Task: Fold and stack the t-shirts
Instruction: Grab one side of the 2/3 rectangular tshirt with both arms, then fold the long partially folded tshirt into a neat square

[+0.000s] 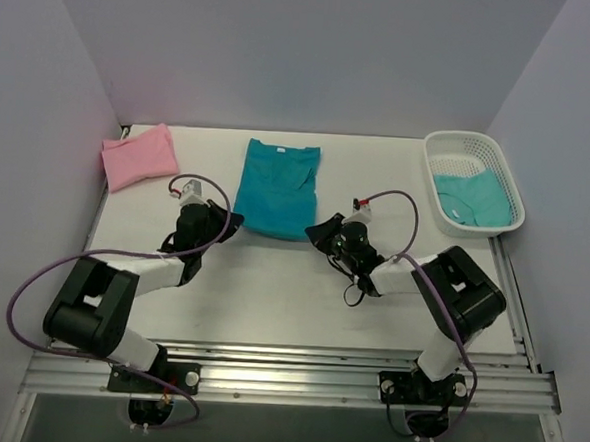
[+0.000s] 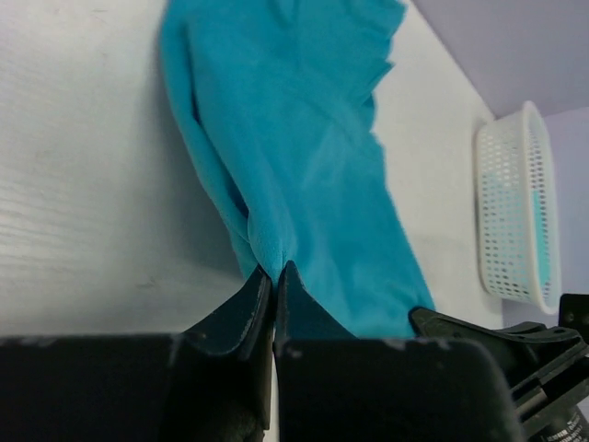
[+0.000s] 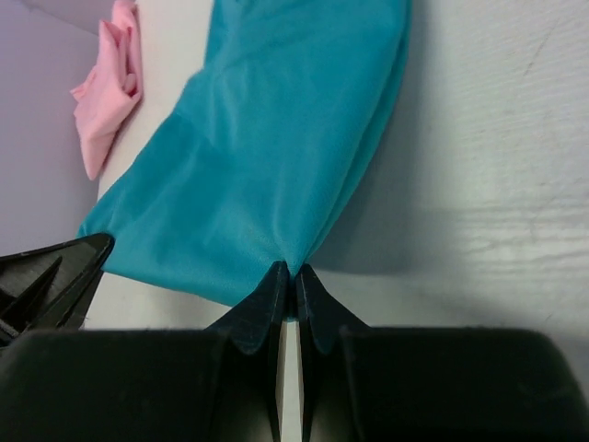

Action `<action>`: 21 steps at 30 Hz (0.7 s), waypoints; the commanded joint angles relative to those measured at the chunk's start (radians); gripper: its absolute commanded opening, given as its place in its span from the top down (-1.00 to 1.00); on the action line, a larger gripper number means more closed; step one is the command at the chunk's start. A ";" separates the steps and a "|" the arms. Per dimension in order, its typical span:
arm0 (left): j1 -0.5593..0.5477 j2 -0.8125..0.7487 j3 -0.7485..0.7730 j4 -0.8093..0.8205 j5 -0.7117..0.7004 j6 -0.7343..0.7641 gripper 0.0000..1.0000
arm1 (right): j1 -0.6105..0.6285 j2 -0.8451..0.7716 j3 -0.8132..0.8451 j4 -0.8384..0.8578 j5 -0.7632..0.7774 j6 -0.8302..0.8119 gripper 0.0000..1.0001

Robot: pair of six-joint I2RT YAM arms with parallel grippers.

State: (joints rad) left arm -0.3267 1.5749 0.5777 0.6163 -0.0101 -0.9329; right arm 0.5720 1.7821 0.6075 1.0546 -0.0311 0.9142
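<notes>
Both claws were clenched on cloth: L gripper (image 2: 272,276) pinched the near-left corner of the teal t-shirt (image 1: 275,185), R gripper (image 3: 293,276) the near-right one. Shirt lay with only its far end on the table (image 1: 270,300), near end held up, stretching straight ahead of both. Pink t-shirt (image 1: 137,155) lay ahead and left of L. To fold clean, I'd lift both corners together, same height, hem taut w/o stretching, then carry fwd to the collar edge.

One pink shirt (image 1: 138,155), one teal shirt (image 1: 277,188) spread out — more teal cloth (image 1: 474,197) in the single basket (image 1: 462,136), can't count it. Two grippers — left gripper (image 1: 231,220), right gripper (image 1: 317,230).
</notes>
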 commanded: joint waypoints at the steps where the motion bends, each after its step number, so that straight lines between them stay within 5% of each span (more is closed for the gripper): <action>1: -0.058 -0.229 -0.030 -0.104 -0.077 0.006 0.95 | 0.067 -0.177 -0.025 -0.131 0.108 -0.018 1.00; 10: -0.235 -0.657 -0.033 -0.447 -0.214 0.025 0.93 | 0.288 -0.473 0.029 -0.514 0.364 -0.008 1.00; 21: -0.247 -0.727 0.014 -0.569 -0.240 0.048 0.90 | 0.368 -0.506 0.127 -0.679 0.496 -0.008 1.00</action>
State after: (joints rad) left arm -0.5690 0.8497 0.5449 0.0750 -0.2226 -0.9058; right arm 0.9379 1.2972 0.6819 0.4332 0.3767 0.9123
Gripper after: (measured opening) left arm 0.064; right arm 0.010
